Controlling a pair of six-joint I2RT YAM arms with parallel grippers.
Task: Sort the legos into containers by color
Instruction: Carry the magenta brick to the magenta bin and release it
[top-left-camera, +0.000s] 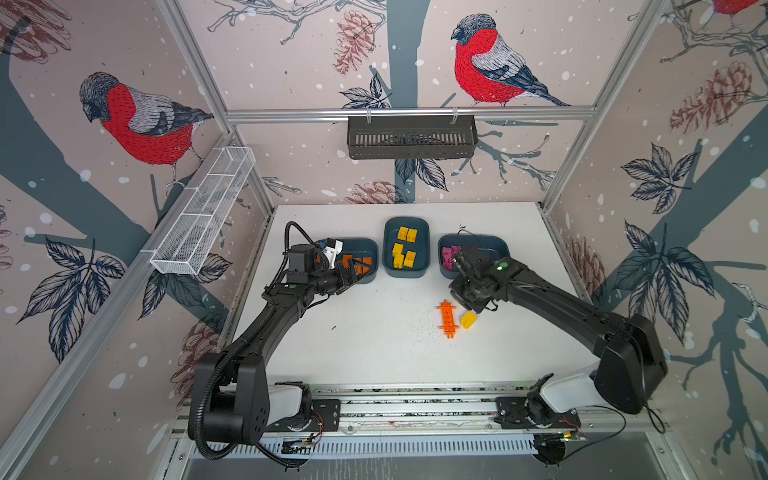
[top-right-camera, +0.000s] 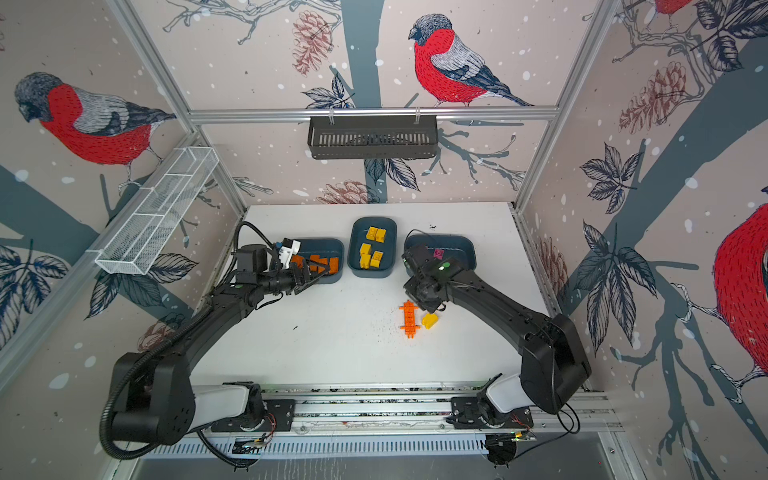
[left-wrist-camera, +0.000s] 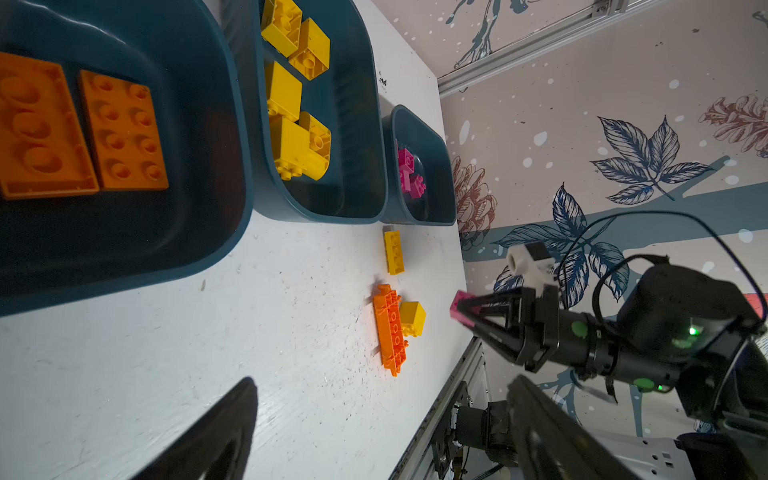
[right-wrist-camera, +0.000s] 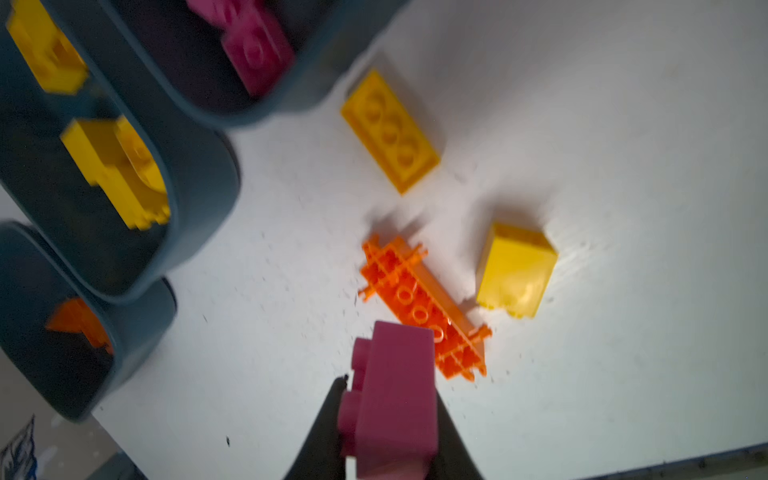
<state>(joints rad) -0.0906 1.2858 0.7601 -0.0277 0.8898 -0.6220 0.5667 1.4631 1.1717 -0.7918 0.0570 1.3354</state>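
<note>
Three teal containers stand in a row. The left one (top-left-camera: 375, 254) holds orange legos (left-wrist-camera: 124, 137), the middle one (top-left-camera: 422, 258) yellow legos (top-left-camera: 405, 249), and the right one (top-left-camera: 496, 246) pink legos (left-wrist-camera: 406, 166). My right gripper (right-wrist-camera: 388, 386) is shut on a pink brick (right-wrist-camera: 399, 365), lifted above the table near the spiky orange piece (top-left-camera: 447, 319). A yellow square brick (top-left-camera: 468, 320) lies beside that piece, and a yellow oblong brick (left-wrist-camera: 393, 252) lies in front of the right container. My left gripper (left-wrist-camera: 374, 419) hangs open and empty at the left container's front edge.
A black slotted basket (top-left-camera: 411, 137) hangs on the back rail. A white wire-mesh tray (top-left-camera: 203, 212) is fixed to the left wall. The right arm (top-left-camera: 561, 307) hides the yellow oblong brick in both top views. Dark specks dot the white table (top-left-camera: 374, 345).
</note>
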